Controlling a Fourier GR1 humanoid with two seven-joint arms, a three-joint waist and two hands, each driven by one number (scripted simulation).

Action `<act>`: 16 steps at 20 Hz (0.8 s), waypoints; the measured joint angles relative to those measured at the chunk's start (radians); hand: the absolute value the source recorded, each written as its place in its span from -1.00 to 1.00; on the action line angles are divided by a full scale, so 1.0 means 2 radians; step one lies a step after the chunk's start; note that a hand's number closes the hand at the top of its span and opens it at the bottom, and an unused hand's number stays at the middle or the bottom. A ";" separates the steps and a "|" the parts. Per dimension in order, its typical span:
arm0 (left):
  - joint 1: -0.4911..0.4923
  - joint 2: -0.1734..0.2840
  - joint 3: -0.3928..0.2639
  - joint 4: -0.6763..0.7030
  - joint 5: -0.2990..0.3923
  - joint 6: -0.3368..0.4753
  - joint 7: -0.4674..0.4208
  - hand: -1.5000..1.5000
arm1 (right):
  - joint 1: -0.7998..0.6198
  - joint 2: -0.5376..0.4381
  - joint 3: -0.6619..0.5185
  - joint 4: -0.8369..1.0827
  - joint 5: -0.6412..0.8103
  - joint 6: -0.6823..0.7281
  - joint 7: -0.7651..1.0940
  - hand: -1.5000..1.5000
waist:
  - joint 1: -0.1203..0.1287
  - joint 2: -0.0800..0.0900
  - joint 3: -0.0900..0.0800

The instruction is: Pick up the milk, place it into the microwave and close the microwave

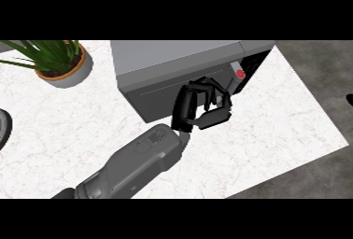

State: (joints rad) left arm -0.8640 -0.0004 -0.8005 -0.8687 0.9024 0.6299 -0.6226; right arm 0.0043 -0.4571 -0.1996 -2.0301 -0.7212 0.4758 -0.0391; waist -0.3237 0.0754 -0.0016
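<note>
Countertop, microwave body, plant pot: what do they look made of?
Countertop: looks like polished marble or stone, white with faint veining. Microwave: seems matte grey metal or painted casing, flat with no shine. Plant pot: probably ceramic, grey wall with a brown terracotta-like rim.

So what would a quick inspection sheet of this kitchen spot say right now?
Surface: white marbled counter, mostly bare in front.
Job's things: grey microwave at the back, its door nearly closed, with a black control panel at its right end; red spot on the door handle beside the panel; no milk seen.
Clutter: potted plant at the back left; a dark round rim cut off by the left edge, too little showing to name.
Hands: left hand at the door's right end; right hand not in view.
Cables: nothing seen.
Surroundings: dark grey floor beyond the counter's right side.
</note>
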 measured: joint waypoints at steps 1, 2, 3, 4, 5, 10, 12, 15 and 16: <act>0.000 0.000 -0.001 0.001 0.002 0.000 -0.003 1.00 | -0.002 -0.002 -0.001 -0.001 -0.002 -0.001 0.002 -1.00 | 0.000 0.000 0.000; 0.000 0.000 -0.001 0.001 0.004 -0.001 -0.006 1.00 | -0.003 -0.003 -0.002 -0.001 -0.006 -0.001 0.003 -1.00 | 0.000 0.000 0.000; -0.001 0.000 -0.002 0.002 0.006 -0.001 -0.008 1.00 | -0.004 -0.004 -0.004 0.000 -0.008 -0.001 0.004 -1.00 | 0.000 0.000 0.000; -0.001 0.000 -0.002 0.003 0.007 0.000 -0.011 1.00 | -0.005 -0.006 -0.004 -0.001 -0.010 -0.002 0.006 -1.00 | -0.001 0.000 0.000; -0.001 0.000 -0.002 0.003 0.009 0.000 -0.014 1.00 | -0.006 -0.008 -0.006 -0.001 -0.013 -0.003 0.008 -1.00 | -0.001 0.000 0.000; -0.003 0.000 -0.006 0.007 0.018 0.000 -0.024 1.00 | -0.012 -0.014 -0.012 -0.001 -0.025 -0.007 0.014 -1.00 | -0.001 0.001 0.001; -0.005 0.000 -0.008 0.008 0.022 -0.002 -0.027 1.00 | -0.014 -0.017 -0.011 -0.003 -0.033 -0.004 0.017 -1.00 | -0.001 0.001 0.001; -0.007 0.000 -0.011 0.009 0.028 -0.004 -0.032 1.00 | -0.018 -0.023 -0.008 -0.005 -0.045 0.004 0.021 -1.00 | 0.000 0.002 0.001; -0.008 0.000 -0.013 0.010 0.030 -0.004 -0.033 1.00 | -0.020 -0.025 -0.007 -0.004 -0.049 0.006 0.022 -1.00 | 0.000 0.002 0.001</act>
State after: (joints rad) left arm -0.8802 -0.0005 -0.8259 -0.8488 0.9616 0.6215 -0.6886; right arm -0.0354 -0.5067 -0.2144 -2.0386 -0.8187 0.4874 0.0052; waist -0.3234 0.0794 0.0005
